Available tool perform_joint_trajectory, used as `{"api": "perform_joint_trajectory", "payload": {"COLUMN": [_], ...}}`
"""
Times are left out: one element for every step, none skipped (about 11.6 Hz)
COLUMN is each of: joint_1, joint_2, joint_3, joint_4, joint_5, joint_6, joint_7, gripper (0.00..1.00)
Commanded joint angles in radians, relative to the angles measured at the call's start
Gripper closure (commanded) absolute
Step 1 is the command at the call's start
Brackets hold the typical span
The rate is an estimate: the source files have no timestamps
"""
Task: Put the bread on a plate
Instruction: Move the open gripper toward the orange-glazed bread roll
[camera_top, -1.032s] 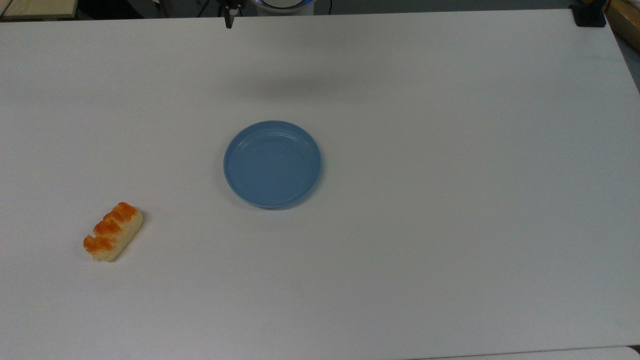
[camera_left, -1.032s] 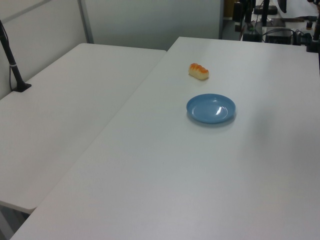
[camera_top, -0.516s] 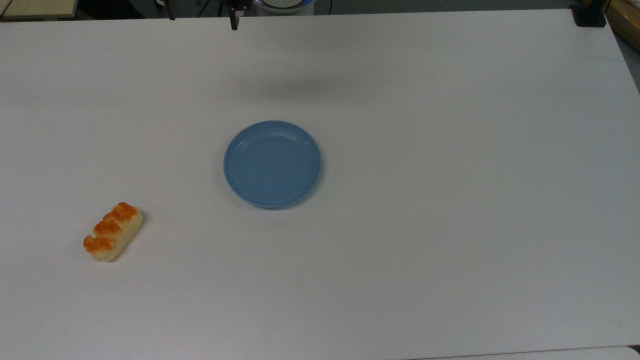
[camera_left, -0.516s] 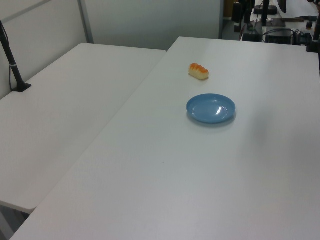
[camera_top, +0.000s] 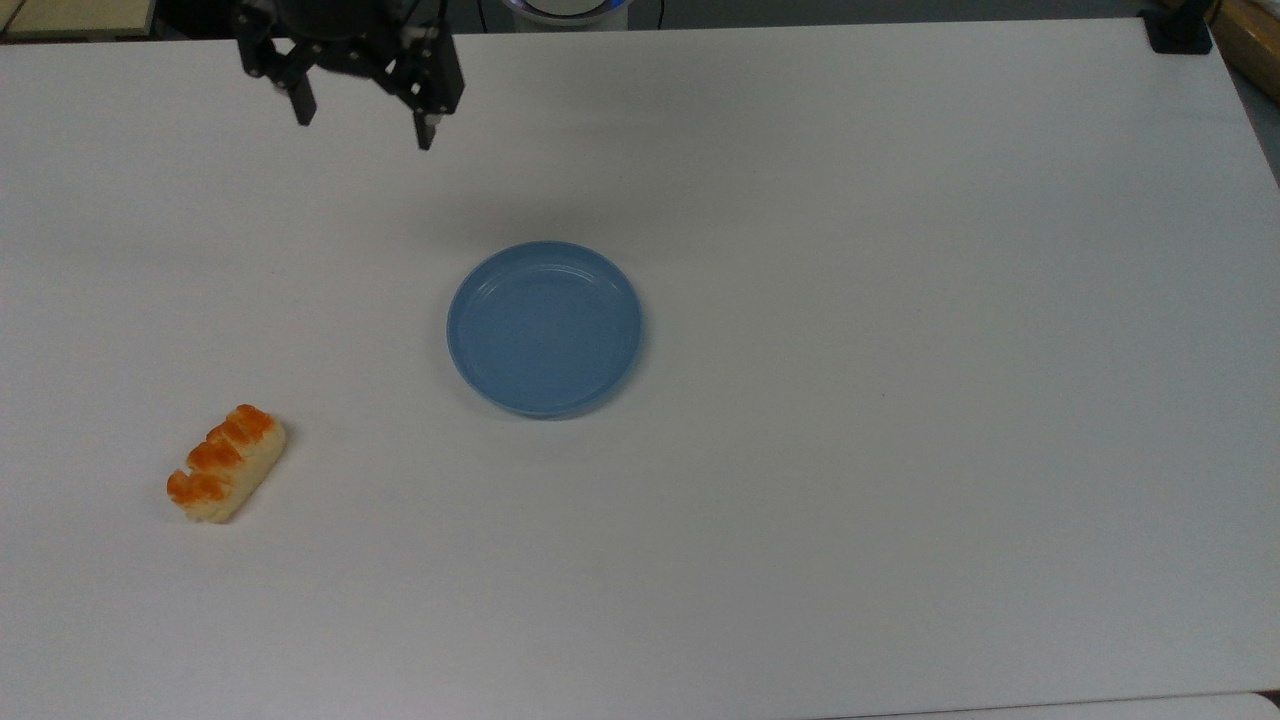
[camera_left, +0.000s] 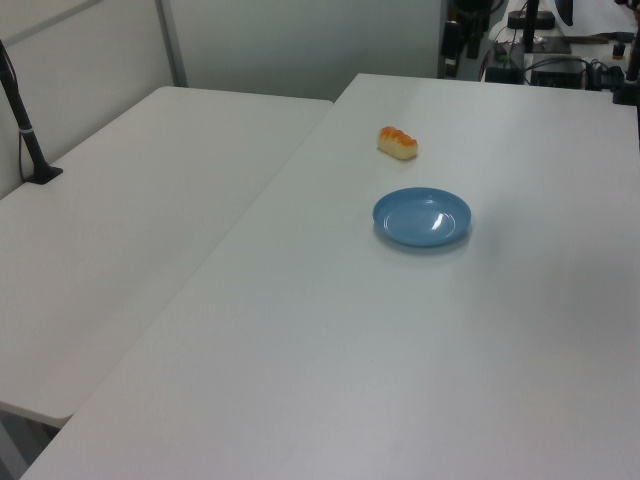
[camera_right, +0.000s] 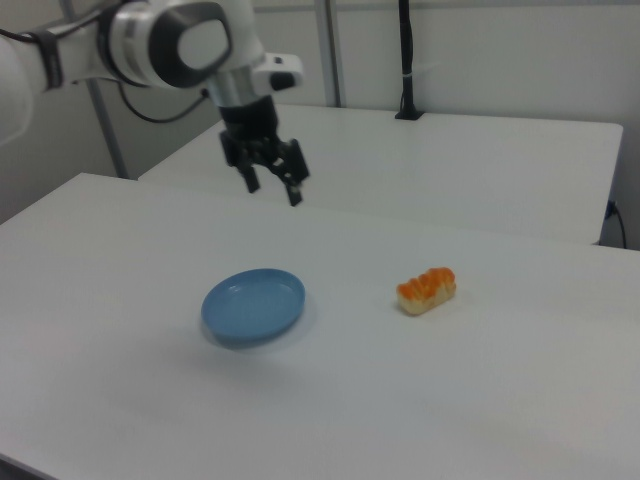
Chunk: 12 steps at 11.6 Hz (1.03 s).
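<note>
The bread (camera_top: 226, 463) lies on the white table near the top view's lower left, its orange glazed top facing up; it also shows in the left view (camera_left: 397, 143) and the right view (camera_right: 427, 289). The light-blue plate (camera_top: 545, 327) sits empty mid-table, well apart from the bread, and appears in the left view (camera_left: 421, 217) and the right view (camera_right: 253, 305). My gripper (camera_top: 365, 125) hangs open above the table's far edge in the top view, holding nothing. In the right view the gripper (camera_right: 273, 188) is above and behind the plate, far from the bread.
A black mount (camera_top: 1178, 30) sits at the top view's upper right table corner. A second white table (camera_left: 130, 200) adjoins in the left view, with a black post (camera_left: 25, 130) clamped to it. The same post (camera_right: 405, 60) stands behind in the right view.
The gripper has come in from the far edge of the top view, moving down and toward the top view's left. Both its spread fingers are now in sight. Bread and plate have not moved.
</note>
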Motion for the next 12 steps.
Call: {"api": "perform_joint_trajectory", "payload": {"joint_1": [-0.023, -0.025, -0.035, -0.054, -0.072, -0.087, -0.094, -0.094, -0.094, -0.091, -0.091, -0.091], "joint_2": [0.104, 0.144, 0.170, 0.187, 0.199, 0.219, 0.240, 0.260, 0.273, 0.283, 0.287, 0.290], "joint_3": [-0.068, -0.094, -0.109, -0.114, -0.114, -0.114, -0.114, -0.115, -0.114, -0.114, -0.114, -0.115], "joint_4": [0.010, 0.010, 0.010, 0.010, 0.010, 0.010, 0.010, 0.010, 0.010, 0.010, 0.008, 0.008], "joint_5": [0.009, 0.009, 0.009, 0.007, 0.007, 0.009, 0.006, -0.009, -0.041, -0.063, -0.066, -0.081], "joint_6": [0.165, 0.228, 0.280, 0.313, 0.348, 0.400, 0.449, 0.488, 0.508, 0.525, 0.577, 0.624], "joint_7": [-0.009, -0.009, -0.006, 0.015, 0.064, 0.133, 0.237, 0.336, 0.422, 0.517, 0.622, 0.695], "gripper": [0.00, 0.00, 0.00, 0.00, 0.00, 0.00, 0.00, 0.00, 0.00, 0.00, 0.00, 0.00]}}
